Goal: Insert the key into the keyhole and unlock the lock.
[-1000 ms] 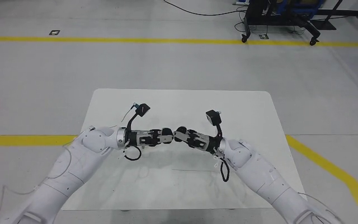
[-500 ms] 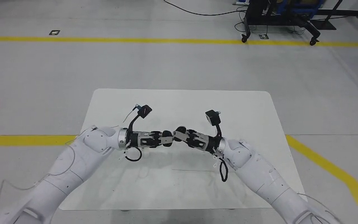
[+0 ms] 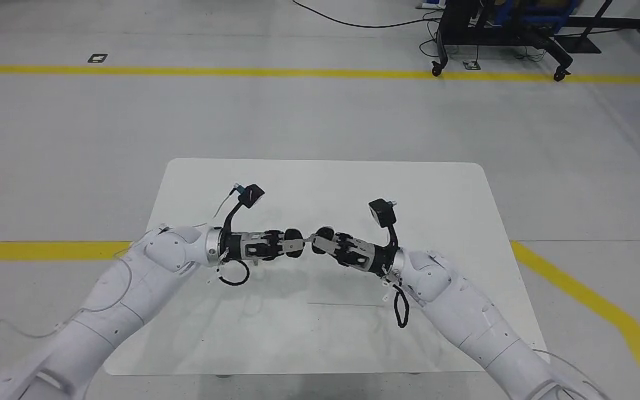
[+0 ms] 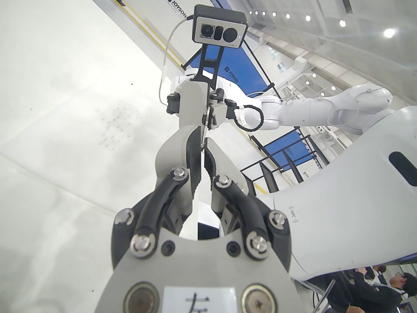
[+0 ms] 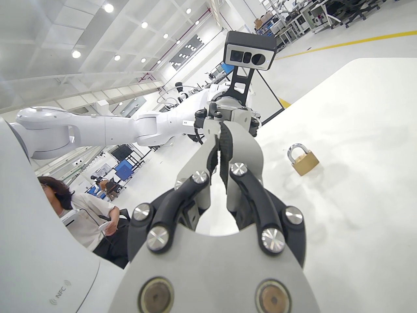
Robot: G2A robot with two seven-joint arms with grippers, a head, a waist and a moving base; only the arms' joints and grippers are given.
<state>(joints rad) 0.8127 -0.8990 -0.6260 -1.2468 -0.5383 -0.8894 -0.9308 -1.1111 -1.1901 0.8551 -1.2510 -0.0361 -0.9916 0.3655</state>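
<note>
Top view: white desk with rounded corners, standing on a grey floor. Item 1, left claw: its arm lies from 8 o'clock toward the desk's centre, with the tip pointing to 3 o'clock. Item 2, right claw: its arm lies from 4 o'clock toward the centre, with the tip pointing to 9 o'clock. The two claws meet tip to tip above the middle of the desk. Item 3, key: in the left wrist view, a thin metal blade seen edge-on. It is pinched between the left claw's ribbed black pads, which are drawn in on it with only a slit between them. The blade's far end runs up to the tip of the right claw. State of the right claw: in the right wrist view its two fingers are pressed together at the tips; whether they also bite on the key cannot be told. Item 4, padlock: brass body and silver shackle, lying on bare desk below the left claw, apart from both claws. Its keyhole is too small to make out. Surroundings, top view: a yellow floor line crosses beyond the desk at 12 o'clock, and a black wheeled stand with trailing cables sits at 1 o'clock.
</note>
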